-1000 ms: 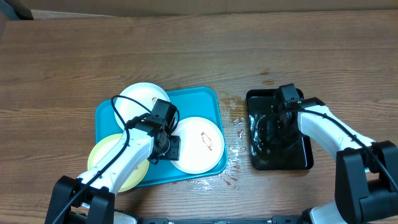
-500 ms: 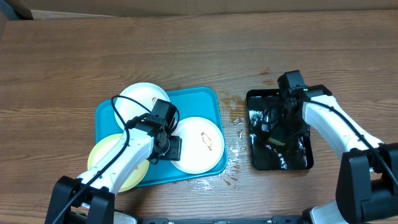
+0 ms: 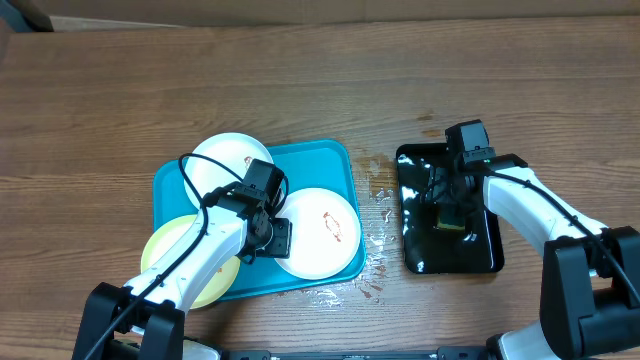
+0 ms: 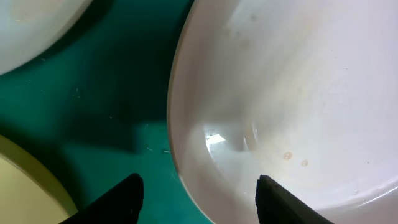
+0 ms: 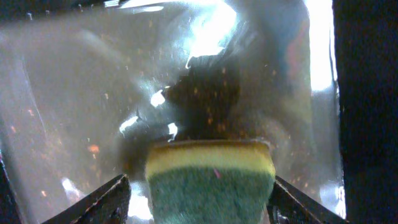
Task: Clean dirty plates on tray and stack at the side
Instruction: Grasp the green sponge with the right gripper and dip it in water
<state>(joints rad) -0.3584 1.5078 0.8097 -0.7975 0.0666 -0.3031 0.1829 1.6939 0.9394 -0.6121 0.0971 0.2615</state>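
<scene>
Lying left on the large cyan-blue rectangular plastic tray [image 3: 335, 165]: pale yellow round plate [image 3: 165, 250] overhanging the near-left corner, white round plate [image 3: 222, 160] far-left, brown-smeared white round plate [image 3: 325, 228] right. Straddling that last plate's left rim, left gripper [image 3: 272, 238] released, fingers spread. Open around a yellow-and-green sponge [image 3: 449, 220], right gripper [image 3: 448, 205] above the glossy black tray [image 3: 470, 255], right.

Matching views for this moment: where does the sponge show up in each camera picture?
Overhead: the sponge is right of centre, over the middle of the black tray.
Left wrist: not in it.
Right wrist: bottom centre, yellow layer above the green.
Shared landmark: the glossy, wet black tray, seen in the overhead and right wrist views.
</scene>
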